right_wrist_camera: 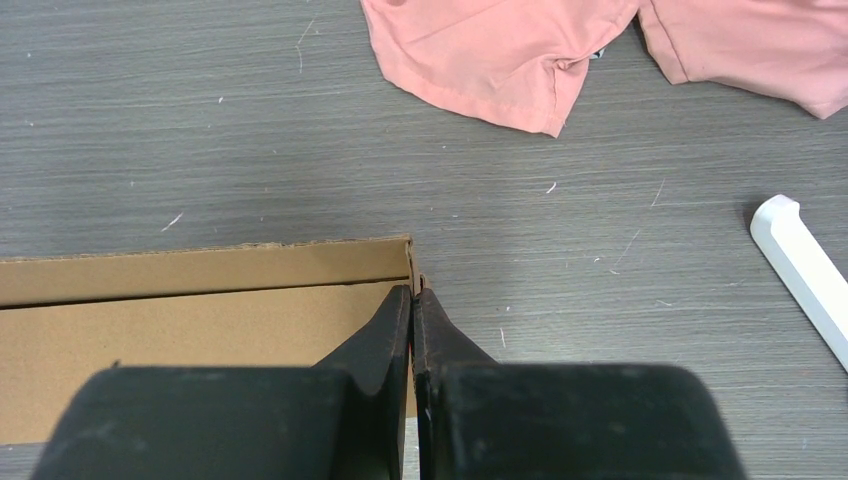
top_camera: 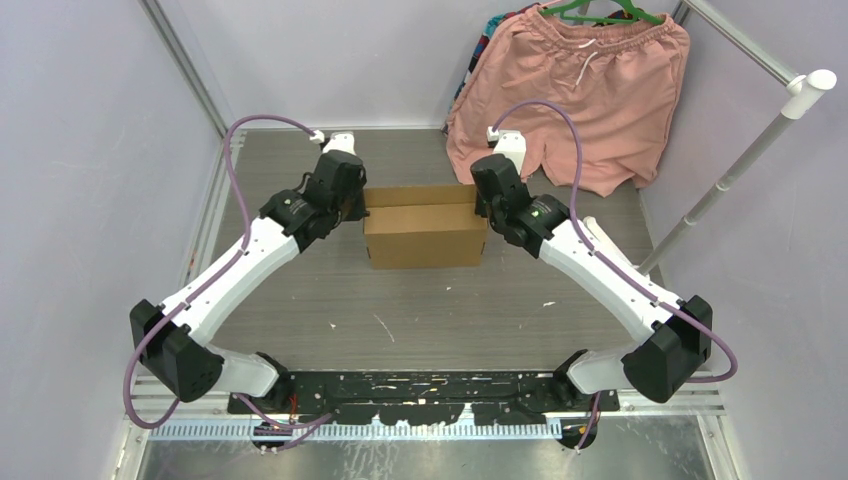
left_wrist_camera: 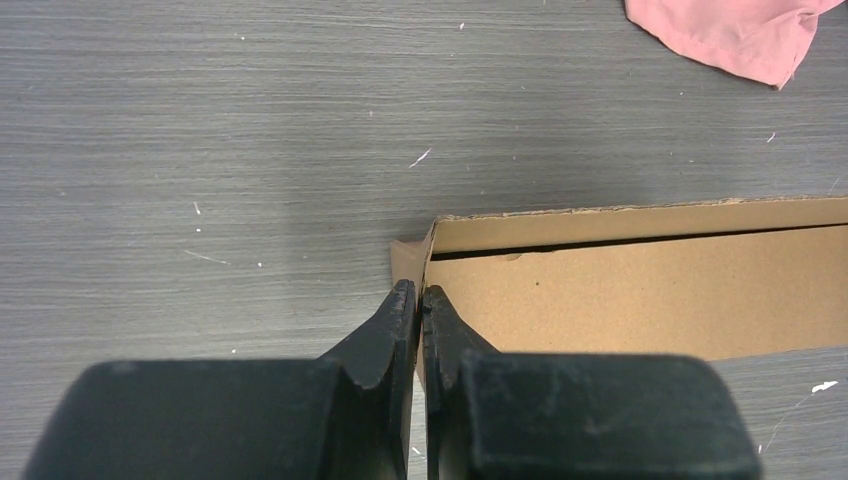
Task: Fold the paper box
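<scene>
A plain brown paper box sits just above the middle of the overhead view on a grey wood-grain table. It is formed into a deep rectangular box, its long side running left to right and its walls standing up. The left gripper meets the box at its left end. In the left wrist view its black fingers are pressed together, with the thin edge of the box's end wall pinched between them near the far corner. The right gripper mirrors this at the right end. Its fingers are likewise closed on the upright end wall, one inside the box and one outside. Both white arms reach in diagonally from the lower corners of the overhead frame, trailing purple cables. Behind the box, in the upper right, pink shorts hang from a green hanger, their hems resting on the table well apart from the cardboard. A white pole slants along the right side.
</scene>
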Controlling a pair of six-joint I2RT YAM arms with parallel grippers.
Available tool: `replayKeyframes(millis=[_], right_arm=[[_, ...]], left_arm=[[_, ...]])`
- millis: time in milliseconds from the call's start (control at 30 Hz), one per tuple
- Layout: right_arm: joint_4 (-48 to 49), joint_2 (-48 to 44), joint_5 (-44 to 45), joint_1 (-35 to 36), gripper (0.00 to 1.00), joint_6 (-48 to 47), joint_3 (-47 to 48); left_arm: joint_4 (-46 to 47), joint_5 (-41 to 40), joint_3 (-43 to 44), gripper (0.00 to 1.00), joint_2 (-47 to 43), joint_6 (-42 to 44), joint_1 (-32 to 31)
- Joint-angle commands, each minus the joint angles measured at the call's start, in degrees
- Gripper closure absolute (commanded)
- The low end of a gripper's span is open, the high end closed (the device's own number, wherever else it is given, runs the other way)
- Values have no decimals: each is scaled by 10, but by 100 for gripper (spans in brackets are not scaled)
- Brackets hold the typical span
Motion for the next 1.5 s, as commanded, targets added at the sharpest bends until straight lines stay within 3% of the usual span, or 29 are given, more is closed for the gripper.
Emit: replayKeyframes(millis=[0,533,1467], right_arm=[[-25,-8,8,5,99,8,-15],[-33,-13,0,13,99,-3,-9],[-20,-41,0,14,99,-11,-44]], left_arm=[[-4,-29,20,94,3,-19,-5],[-38,-50,58,94,29,-61,-29],[-35,-135,29,98,26,-104,-75]])
